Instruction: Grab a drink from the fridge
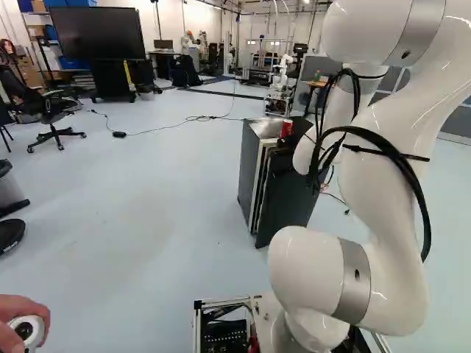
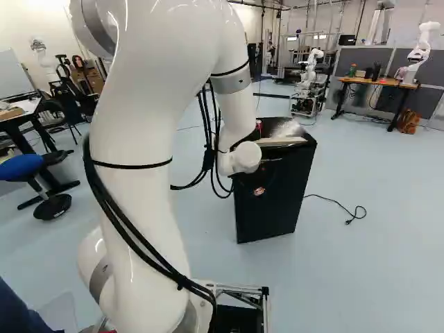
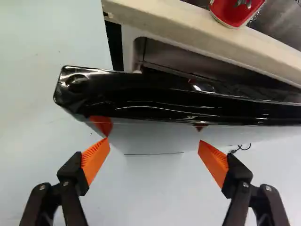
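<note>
In the right base view my gripper (image 2: pixel 259 190) is hard to make out against the front of the dark fridge (image 2: pixel 281 198), under the white wrist. The wrist view shows the gripper (image 3: pixel 154 147) open, its orange pads wide apart and nothing between them. Ahead of the fingertips runs the glossy black door (image 3: pixel 164 96), with orange reflections on it. Between the door and the pale rim of the fridge (image 3: pixel 188 21) is a gap. A red can (image 3: pixel 235 10) stands on the metal top; the left base view shows this can (image 1: pixel 286 128) too. The fridge's contents are hidden.
A person's hand (image 1: pixel 22 316) with a white round device shows close at the left base view's lower left corner. A cable (image 2: pixel 340 207) lies beside the fridge. Farther off are an office chair (image 1: pixel 55 125), a wooden desk (image 2: pixel 378 82) and another robot (image 2: pixel 421 52).
</note>
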You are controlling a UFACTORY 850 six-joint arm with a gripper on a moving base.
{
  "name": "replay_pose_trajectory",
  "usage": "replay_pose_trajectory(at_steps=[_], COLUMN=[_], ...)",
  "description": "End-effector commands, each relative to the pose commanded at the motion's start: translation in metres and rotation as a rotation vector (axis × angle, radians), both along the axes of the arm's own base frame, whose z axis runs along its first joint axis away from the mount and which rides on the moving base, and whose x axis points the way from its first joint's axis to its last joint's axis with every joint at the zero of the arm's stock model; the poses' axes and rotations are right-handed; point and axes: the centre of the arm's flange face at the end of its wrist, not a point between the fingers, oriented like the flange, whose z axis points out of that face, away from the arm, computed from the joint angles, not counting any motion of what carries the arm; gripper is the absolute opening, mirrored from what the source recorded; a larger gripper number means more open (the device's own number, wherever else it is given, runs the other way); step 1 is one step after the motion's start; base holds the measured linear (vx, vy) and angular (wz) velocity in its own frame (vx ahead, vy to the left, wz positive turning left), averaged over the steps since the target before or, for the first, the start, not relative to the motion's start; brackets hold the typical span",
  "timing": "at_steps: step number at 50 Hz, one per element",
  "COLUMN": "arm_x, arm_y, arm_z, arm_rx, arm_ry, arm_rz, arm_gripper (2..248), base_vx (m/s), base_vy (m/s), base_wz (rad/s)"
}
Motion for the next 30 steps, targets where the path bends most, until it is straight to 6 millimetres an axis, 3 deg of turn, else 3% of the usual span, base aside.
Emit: replay_pose_trajectory(at_steps=[30], arm_x=[0.013], arm_y=[-0.001], arm_z=[-0.001], arm_rx=[-0.004], arm_ry=[-0.008], arm_rz=[0.011], arm_gripper=[247], base_vx=[0.0], base_vy=[0.0], base_wz=[0.0])
